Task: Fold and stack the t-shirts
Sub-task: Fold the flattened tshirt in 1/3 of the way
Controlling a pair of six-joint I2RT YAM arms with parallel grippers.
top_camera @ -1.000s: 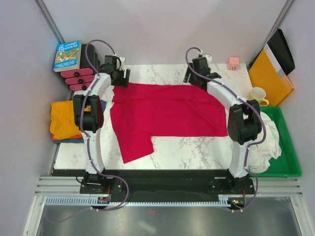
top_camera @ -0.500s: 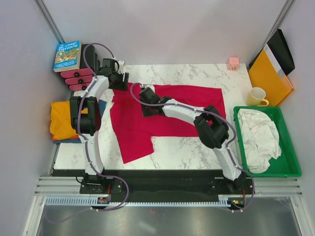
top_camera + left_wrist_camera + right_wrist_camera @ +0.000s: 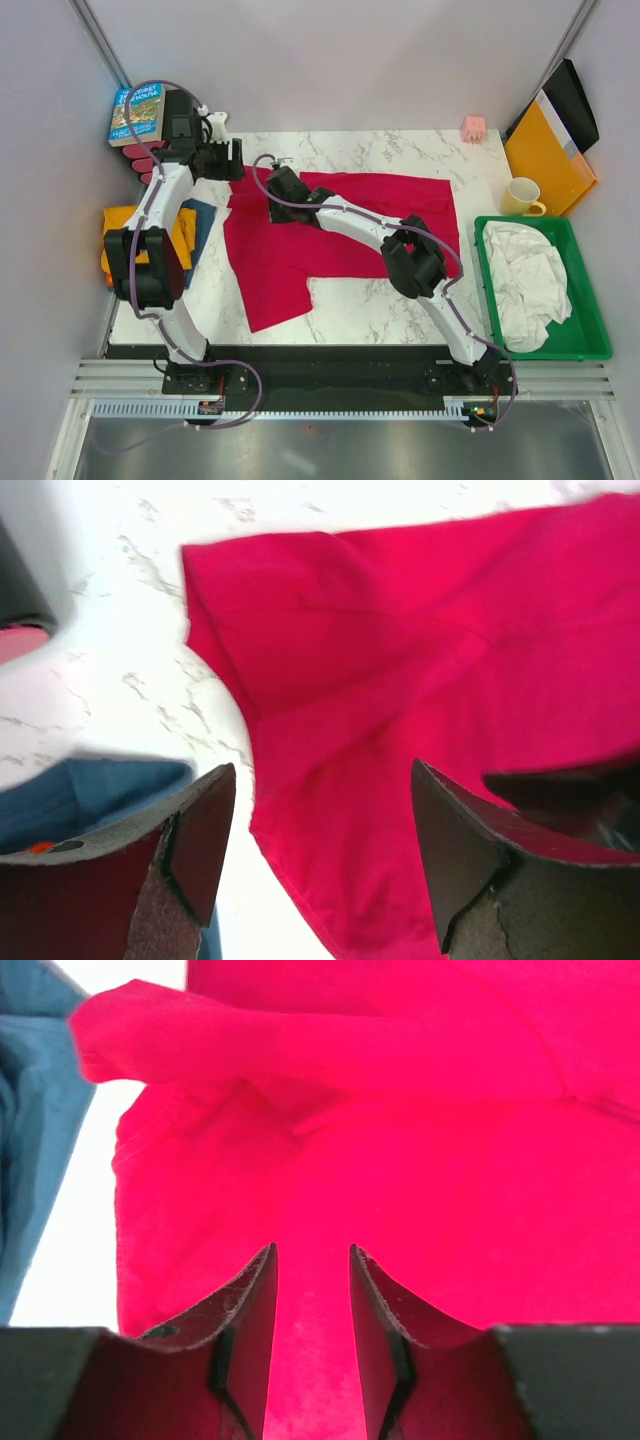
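The right arm covered a strip of the red shirt from above. The blue shirt lay mostly hidden under the orange shirt and left arm. Both wrist views cut the red shirt off. Whether the right gripper pinched cloth was unclear.

— Overhead: bright, even, lit from above, sharp throughout. Only faint, soft shadows beneath the arms on the marble bench.

— And at the wrists?

— Harsher. Blown out to plain white on the bench in both, with veins barely showing at the left. Heavy saturation on the crimson t-shirt, folds glowing and flat at the right. Dark, crisp-edged and in focus on the near fingers of the left gripper; almost silhouetted on the right gripper.
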